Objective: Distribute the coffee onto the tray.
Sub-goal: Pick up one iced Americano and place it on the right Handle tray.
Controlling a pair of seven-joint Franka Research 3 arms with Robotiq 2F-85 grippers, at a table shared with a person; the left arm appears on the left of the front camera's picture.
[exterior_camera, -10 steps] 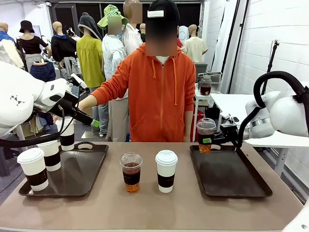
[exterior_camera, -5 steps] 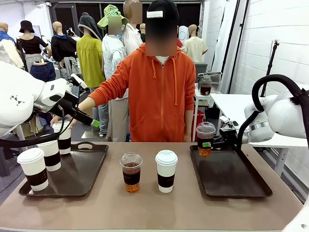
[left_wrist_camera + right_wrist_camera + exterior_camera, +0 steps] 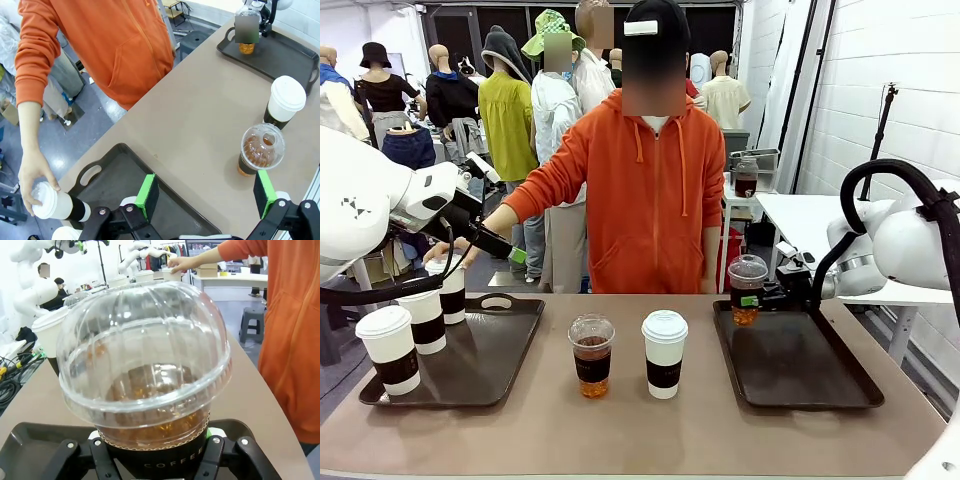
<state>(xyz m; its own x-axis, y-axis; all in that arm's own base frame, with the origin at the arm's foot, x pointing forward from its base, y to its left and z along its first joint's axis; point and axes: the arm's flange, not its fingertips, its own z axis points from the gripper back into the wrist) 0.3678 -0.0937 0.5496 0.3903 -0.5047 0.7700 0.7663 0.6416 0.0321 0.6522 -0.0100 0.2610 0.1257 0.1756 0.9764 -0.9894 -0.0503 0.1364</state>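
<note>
Six coffee cups are showing, four white paper ones with dark bands and two clear dome-lidded ones of brown liquid, together with two dark trays. The nearest white cup [image 3: 388, 348] and the second white cup [image 3: 423, 318] are standing along the left edge of the left tray [image 3: 490, 355]. The third white cup [image 3: 448, 290] is sitting at that tray's far left corner under the person's hand [image 3: 445, 255], which is gripping its lid. The fourth white cup [image 3: 664, 353] and the free clear cup [image 3: 591, 355] are standing side by side, apart, on the table [image 3: 620, 430] between the trays. The right gripper [image 3: 157, 460] is clamping the held clear cup [image 3: 747, 288] at its dark sleeve, one finger on each side, and is holding it upright at the far left corner of the right tray [image 3: 800, 365]; whether its base is touching the tray cannot be told. The left gripper [image 3: 205, 194] is hanging above the left tray with its green-padded fingers [image 3: 146, 195] spread wide and gripping nothing, the person's hand and the third white cup lying off to one side of it.
</note>
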